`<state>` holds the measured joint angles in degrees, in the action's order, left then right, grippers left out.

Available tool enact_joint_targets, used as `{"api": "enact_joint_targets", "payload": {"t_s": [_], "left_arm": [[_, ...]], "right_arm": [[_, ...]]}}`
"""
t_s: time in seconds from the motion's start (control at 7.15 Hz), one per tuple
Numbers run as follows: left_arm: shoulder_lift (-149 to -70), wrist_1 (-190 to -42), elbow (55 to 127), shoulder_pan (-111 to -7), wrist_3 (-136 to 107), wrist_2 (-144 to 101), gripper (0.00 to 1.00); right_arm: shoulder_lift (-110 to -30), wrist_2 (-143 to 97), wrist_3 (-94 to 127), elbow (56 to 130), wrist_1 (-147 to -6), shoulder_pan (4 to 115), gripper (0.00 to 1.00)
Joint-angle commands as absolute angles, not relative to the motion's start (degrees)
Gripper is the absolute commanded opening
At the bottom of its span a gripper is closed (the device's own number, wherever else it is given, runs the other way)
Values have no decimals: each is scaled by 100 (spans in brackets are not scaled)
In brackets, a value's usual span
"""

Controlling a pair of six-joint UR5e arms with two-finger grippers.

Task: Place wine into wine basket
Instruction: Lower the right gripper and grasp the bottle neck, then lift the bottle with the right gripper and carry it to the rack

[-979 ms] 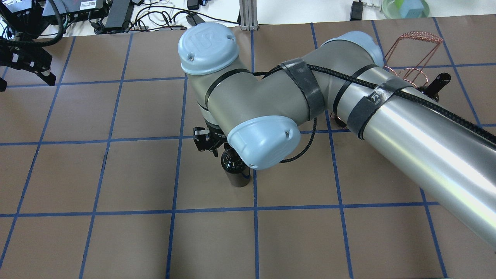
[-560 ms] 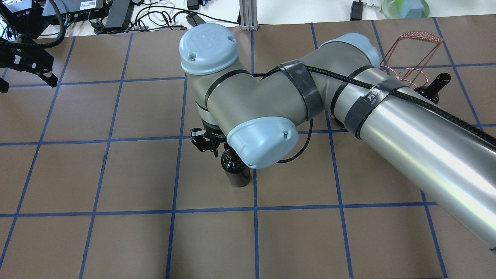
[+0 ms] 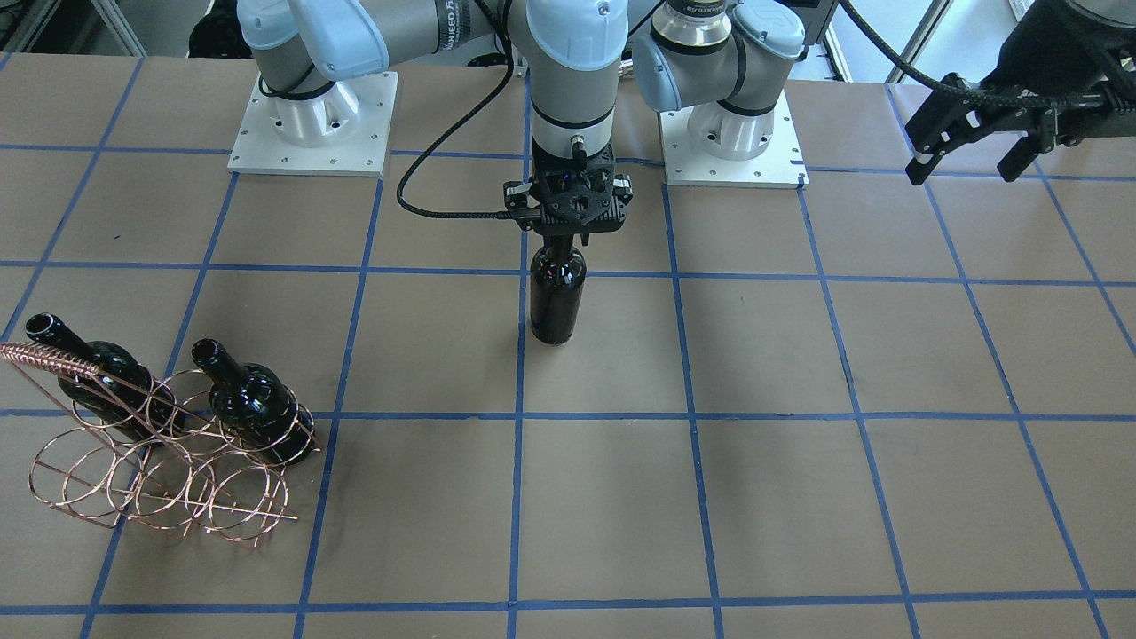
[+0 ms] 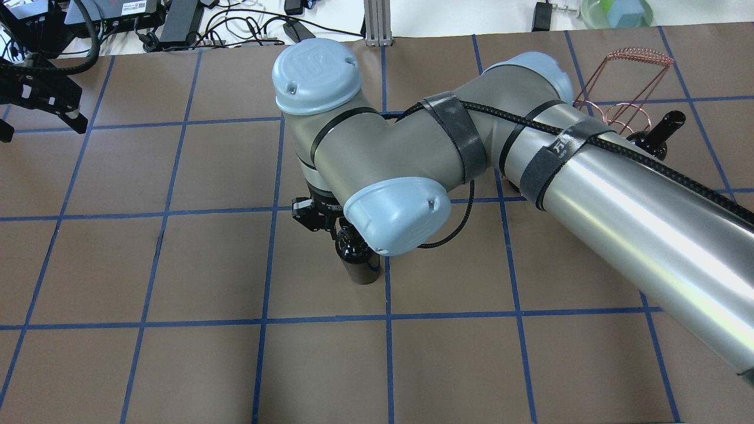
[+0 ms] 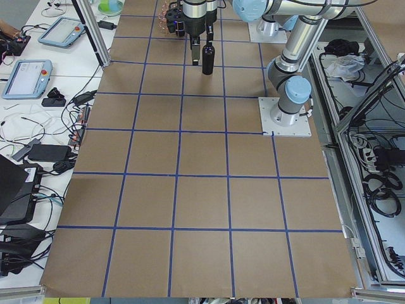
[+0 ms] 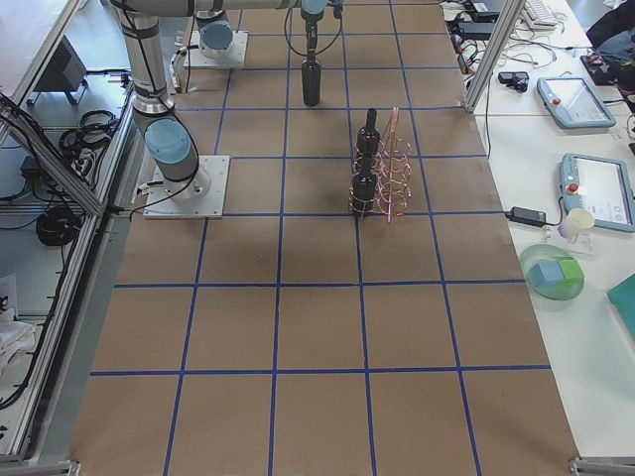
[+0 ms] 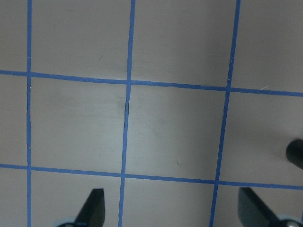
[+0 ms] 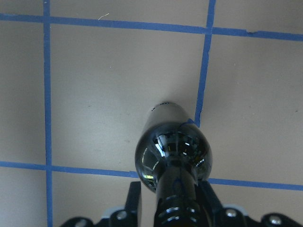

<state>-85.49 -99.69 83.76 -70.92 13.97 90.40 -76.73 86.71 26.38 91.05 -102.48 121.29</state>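
Mid-table, one wine [image 3: 556,302] between right pincer's closing fingers; two in basket [image 3: 160,488]; left pincer [image 3: 963,169] agape.

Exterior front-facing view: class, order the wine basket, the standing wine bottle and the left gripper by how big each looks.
1. wine basket
2. left gripper, though it seems raised towards the camera, which may enlarge it
3. standing wine bottle

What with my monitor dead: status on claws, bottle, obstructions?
Right claw closing on upright dark glass wine bottle, mid-table. Left claw open, empty, aside. Copper wire basket holds two like bottles; nothing seen between.
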Motion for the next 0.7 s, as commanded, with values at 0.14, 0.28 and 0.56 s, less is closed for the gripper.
{"api": "enact_joint_targets", "payload": {"t_s": [0.14,0.28,0.56], "left_arm": [[-8543,-9967,8376,-7093,1389,9035,100],[-8543,-9967,8376,-7093,1389,9035,100],[-8543,-9967,8376,-7093,1389,9035,100]], "right_arm": [[-7664,8666,2584,9105,-10248,12129,11],[-7664,8666,2584,9105,-10248,12129,0],[-7664,8675,2532,9044,-10248,12094,0]]}}
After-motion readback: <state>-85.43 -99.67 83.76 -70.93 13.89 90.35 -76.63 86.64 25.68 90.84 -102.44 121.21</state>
